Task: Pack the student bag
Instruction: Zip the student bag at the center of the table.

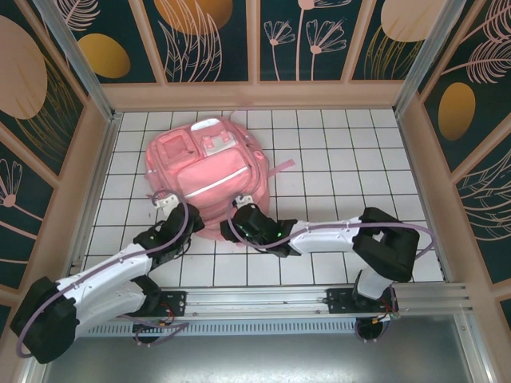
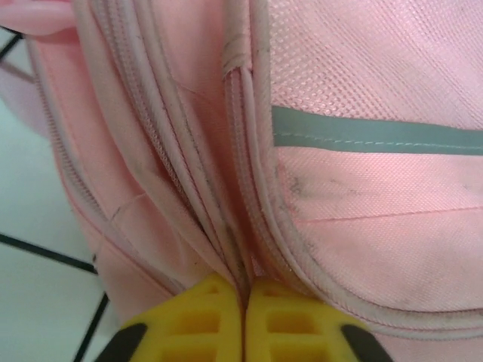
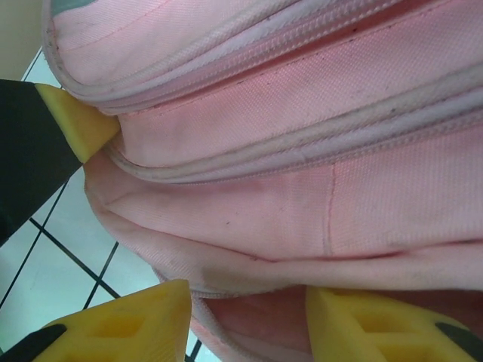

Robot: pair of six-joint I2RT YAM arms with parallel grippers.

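Left gripper, pads pressed together at the zip seam of the large soft pink fabric backpack, upper left-centre on the white tiled table, likely to tug it open; right gripper straddles its lower edge, still part open

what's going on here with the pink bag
Two robot arms are at the near edge of the student bag, which lies on the tiled table. The left tool is pinched shut at a zipper seam. The right tool has its fingers either side of a fold of the bag's edge.
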